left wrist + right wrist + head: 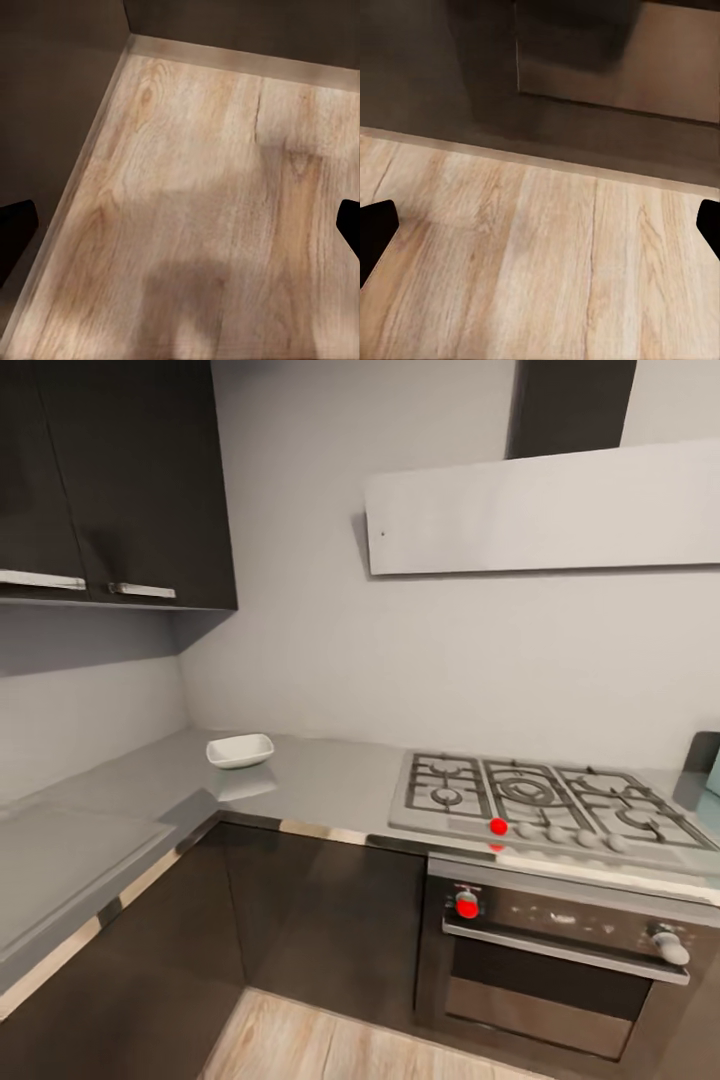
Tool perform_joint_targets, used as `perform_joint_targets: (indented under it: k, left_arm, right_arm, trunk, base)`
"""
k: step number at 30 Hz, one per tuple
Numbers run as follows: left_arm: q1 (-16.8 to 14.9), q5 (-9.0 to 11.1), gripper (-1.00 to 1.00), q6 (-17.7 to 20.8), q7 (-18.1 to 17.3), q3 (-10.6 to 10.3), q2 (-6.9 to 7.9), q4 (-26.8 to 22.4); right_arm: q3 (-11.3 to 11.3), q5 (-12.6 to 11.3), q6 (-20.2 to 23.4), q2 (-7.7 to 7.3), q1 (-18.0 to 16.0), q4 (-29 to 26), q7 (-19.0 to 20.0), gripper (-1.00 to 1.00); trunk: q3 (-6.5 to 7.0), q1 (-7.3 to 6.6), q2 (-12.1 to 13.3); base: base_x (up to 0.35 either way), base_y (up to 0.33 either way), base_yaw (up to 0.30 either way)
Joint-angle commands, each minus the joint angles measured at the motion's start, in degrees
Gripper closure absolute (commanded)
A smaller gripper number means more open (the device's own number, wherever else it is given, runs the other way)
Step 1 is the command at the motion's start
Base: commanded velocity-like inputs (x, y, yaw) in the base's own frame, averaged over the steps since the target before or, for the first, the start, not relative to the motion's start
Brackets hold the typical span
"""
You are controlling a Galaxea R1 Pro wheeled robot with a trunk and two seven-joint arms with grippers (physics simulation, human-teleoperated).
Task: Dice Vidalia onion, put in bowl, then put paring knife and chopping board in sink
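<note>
The bowl [240, 750] sits empty on the countertop [330, 780] near the corner, left of the gas hob [545, 800] and above dark cabinets [320, 920]. Sink, onion, board and knife are not in sight here, so the step in hand looks like travel: the robot would do well to turn the base along the counter until the sink appears, arms tucked clear of the cabinet fronts. The left gripper [180, 229] and right gripper [540, 229] hang low over the wooden floor [547, 262], fingertips wide apart and holding nothing, well below the bowl.
</note>
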Motion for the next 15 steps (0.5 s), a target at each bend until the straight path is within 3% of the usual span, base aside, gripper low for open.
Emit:
perform_joint_targets:
  k: [1,6,10,13,15]
  left_arm:
    - [0.02,0.01,-1.00,-0.07,0.01,0.04,0.00,-0.07]
    - [0.02,-0.01,-1.00,-0.07,0.01,0.00,0.00,-0.07]
    - [0.02,0.05,-1.00,-0.07,0.01,-0.21,0.00,-0.04]
    - [0.02,0.15,-1.00,-0.07,0.01,-0.27,-0.43,1.01]
    - [0.02,0.22,-1.00,-0.02,0.08,-0.20,-1.50,2.66]
  right_arm:
    - [0.05,0.06,-0.14,0.01,-0.02,0.02,-0.25,-1.00]
    - [0.05,0.06,-0.12,0.01,-0.02,0.02,-0.25,-1.00]
    - [0.09,-0.12,0.03,0.17,-0.02,0.53,-0.19,-1.00]
    - [-0.06,-0.17,0.29,0.31,-0.02,5.88,-0.34,-1.00]
    - [-0.15,-0.14,0.38,0.31,-0.02,10.98,-0.39,-1.00]
  trunk:
    - [-0.05,0.02,-0.03]
    - [-0.05,0.02,-0.03]
    - [-0.05,0.02,-0.03]
    - [-0.05,0.02,-0.03]
    - [-0.05,0.02,-0.03]
  base:
    - [0.144,0.003,0.212]
    - [0.061,0.001,0.204]
    - [0.008,0.000,0.062]
    - [0.002,0.000,0.012]
    - [0.000,0.000,0.003]
